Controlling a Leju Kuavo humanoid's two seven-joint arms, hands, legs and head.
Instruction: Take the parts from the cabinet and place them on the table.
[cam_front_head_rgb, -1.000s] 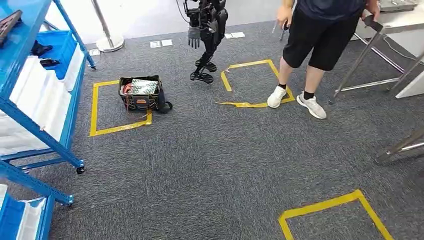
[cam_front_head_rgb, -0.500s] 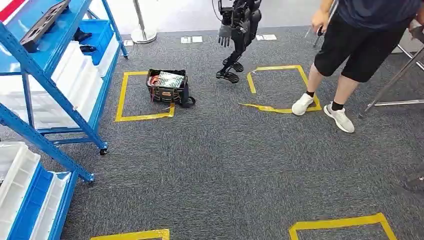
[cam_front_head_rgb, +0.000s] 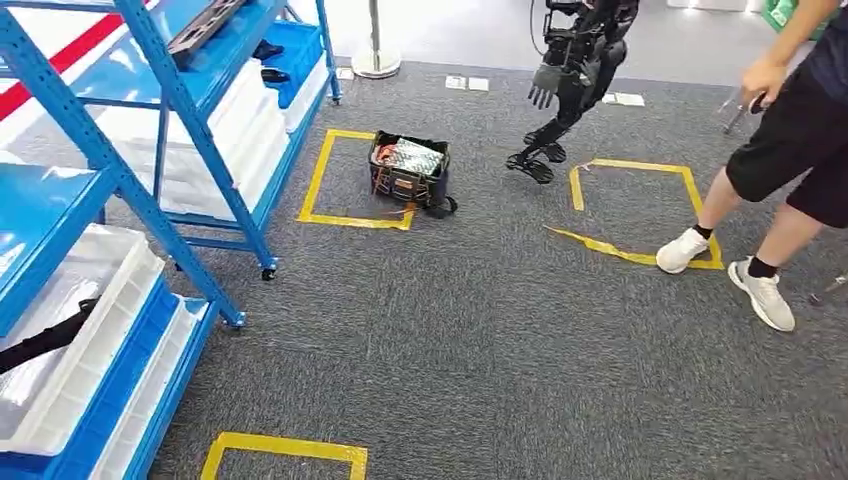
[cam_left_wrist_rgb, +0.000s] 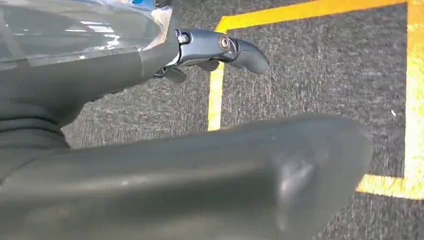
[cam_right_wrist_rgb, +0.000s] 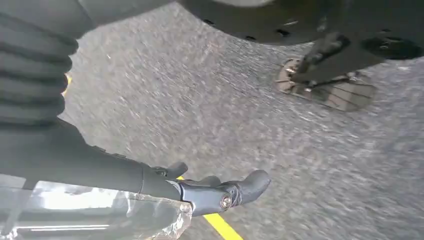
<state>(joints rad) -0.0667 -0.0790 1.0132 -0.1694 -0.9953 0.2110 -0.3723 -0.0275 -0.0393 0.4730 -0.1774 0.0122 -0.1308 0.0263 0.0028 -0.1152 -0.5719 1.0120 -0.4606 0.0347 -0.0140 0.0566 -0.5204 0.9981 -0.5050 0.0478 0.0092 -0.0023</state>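
Observation:
The blue cabinet (cam_front_head_rgb: 176, 92) stands at the left of the head view, with white bins (cam_front_head_rgb: 85, 325) on its lower shelves. A long dark part (cam_front_head_rgb: 205, 24) lies on an upper shelf, and two small dark parts (cam_front_head_rgb: 268, 49) sit further back in a blue tray. A black strap-like piece (cam_front_head_rgb: 42, 341) lies across the near white bin. My left hand (cam_left_wrist_rgb: 215, 47) hangs over the carpet beside yellow tape and holds nothing. My right hand (cam_right_wrist_rgb: 217, 194) also hangs above the carpet, thumb out, with nothing in it.
A black tool bag (cam_front_head_rgb: 410, 172) sits on a yellow tape square (cam_front_head_rgb: 330, 180). Another dark humanoid robot (cam_front_head_rgb: 572, 75) stands at the back. A person (cam_front_head_rgb: 790, 160) in black shorts stands at the right by a second tape square (cam_front_head_rgb: 640, 215). A stanchion base (cam_front_head_rgb: 377, 64) is behind.
The whole picture has shifted right as my view turned left; the cabinet now takes up more of the left side. The person's feet have stayed in place.

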